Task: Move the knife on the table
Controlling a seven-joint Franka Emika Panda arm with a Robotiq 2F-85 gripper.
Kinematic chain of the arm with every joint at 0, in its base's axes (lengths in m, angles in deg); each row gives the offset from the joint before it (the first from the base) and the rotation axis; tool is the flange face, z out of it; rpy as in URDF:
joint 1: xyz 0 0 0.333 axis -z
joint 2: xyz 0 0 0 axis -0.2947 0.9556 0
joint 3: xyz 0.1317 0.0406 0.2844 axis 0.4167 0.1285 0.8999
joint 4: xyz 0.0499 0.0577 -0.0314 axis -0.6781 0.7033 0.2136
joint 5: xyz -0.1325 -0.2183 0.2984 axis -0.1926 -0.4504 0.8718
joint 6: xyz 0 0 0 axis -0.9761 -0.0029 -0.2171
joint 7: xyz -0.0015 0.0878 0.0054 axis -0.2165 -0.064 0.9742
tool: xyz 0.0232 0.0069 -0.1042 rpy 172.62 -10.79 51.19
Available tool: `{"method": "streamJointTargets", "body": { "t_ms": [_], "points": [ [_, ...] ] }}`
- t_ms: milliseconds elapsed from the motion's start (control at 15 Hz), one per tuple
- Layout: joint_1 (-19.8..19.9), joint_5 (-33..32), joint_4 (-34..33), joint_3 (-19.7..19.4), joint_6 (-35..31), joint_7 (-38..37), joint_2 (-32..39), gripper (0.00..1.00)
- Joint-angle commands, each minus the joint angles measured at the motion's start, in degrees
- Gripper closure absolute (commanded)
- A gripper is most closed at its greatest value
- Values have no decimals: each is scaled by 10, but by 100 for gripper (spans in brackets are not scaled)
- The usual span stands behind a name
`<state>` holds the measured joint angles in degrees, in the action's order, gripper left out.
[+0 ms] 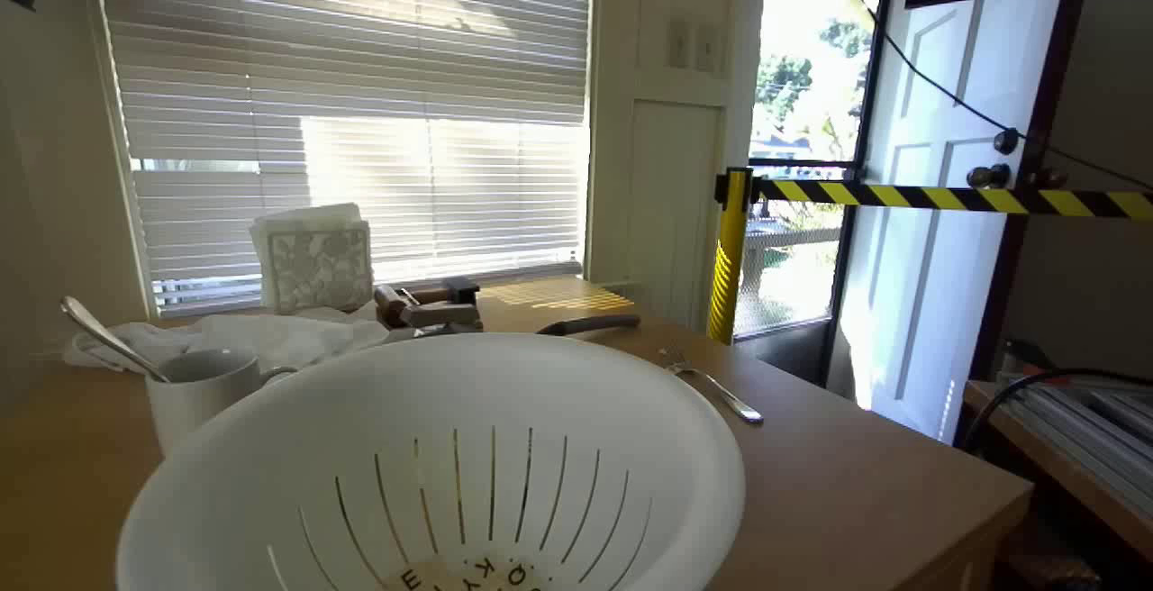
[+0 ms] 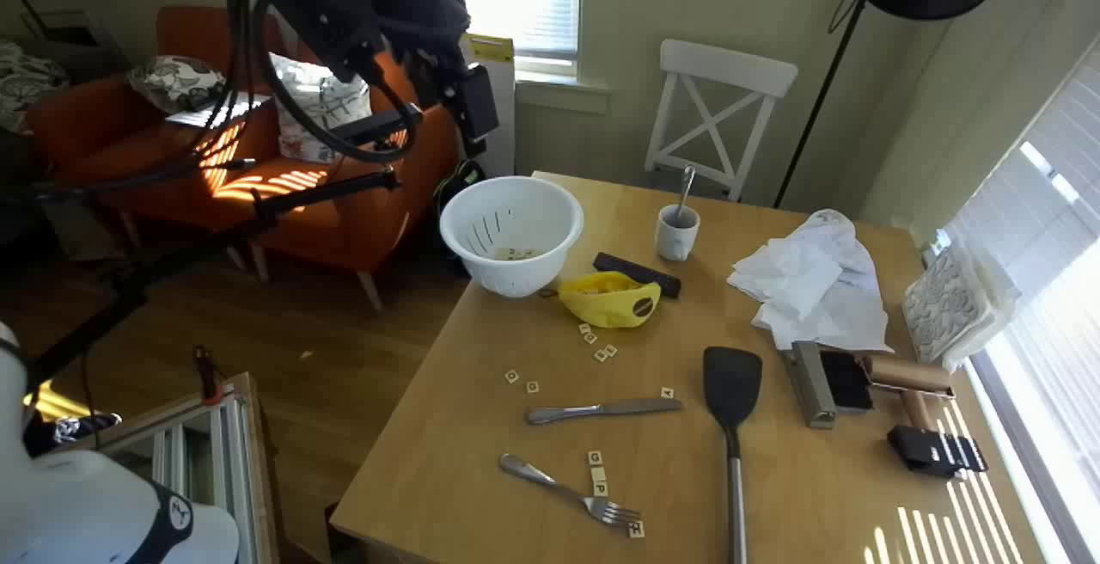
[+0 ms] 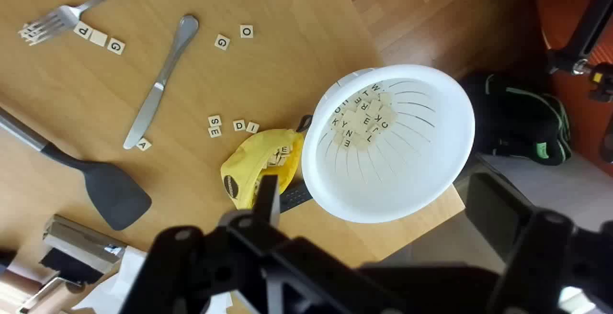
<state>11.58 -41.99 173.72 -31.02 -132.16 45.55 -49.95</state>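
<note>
Knife [image 2: 603, 410] is lying loose on the surface [image 2: 447, 495], jaws are standing wide and empty, grasp and move apparently remaining.

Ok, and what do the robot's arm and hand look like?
The arm has rounded white casing, with a dark band carrying a small round marking; black cables loop near the black, angular hand, which has jointed linkages and round bolt heads.

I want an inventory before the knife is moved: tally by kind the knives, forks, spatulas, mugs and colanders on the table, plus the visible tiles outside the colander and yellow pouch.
Knife: 1
Fork: 1
Spatula: 1
Mug: 1
Colander: 1
Loose tiles: 11
Total: 16
</note>
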Motion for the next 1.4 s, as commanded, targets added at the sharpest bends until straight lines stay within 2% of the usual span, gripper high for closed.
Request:
{"method": "streamJointTargets", "body": {
  "t_ms": [0,333,467,533,600,667,733,800,933,1067,1133,1200,1267,1333],
  "points": [
    [8,3,-2,6,2,3,1,0],
    [8,3,-2,6,2,3,1,0],
    [27,5,13,2,-30,-44,31,0],
    [40,-4,34,2,-72,-60,41,0],
    [48,-15,39,-1,-78,-60,55,0],
    [51,4,63,-10,-136,-48,65,0],
    [59,-2,66,-12,-149,-48,85,0],
    [65,-8,85,-13,-199,-45,100,0],
    [60,53,112,-36,-267,-3,129,0],
    [49,149,147,-58,-350,71,151,0],
    [22,197,165,-87,-381,113,155,0],
    [14,243,174,-98,-400,154,161,0],
    [31,288,185,-83,-418,202,172,0],
    [33,315,195,-86,-429,239,184,0]
  ]
}}
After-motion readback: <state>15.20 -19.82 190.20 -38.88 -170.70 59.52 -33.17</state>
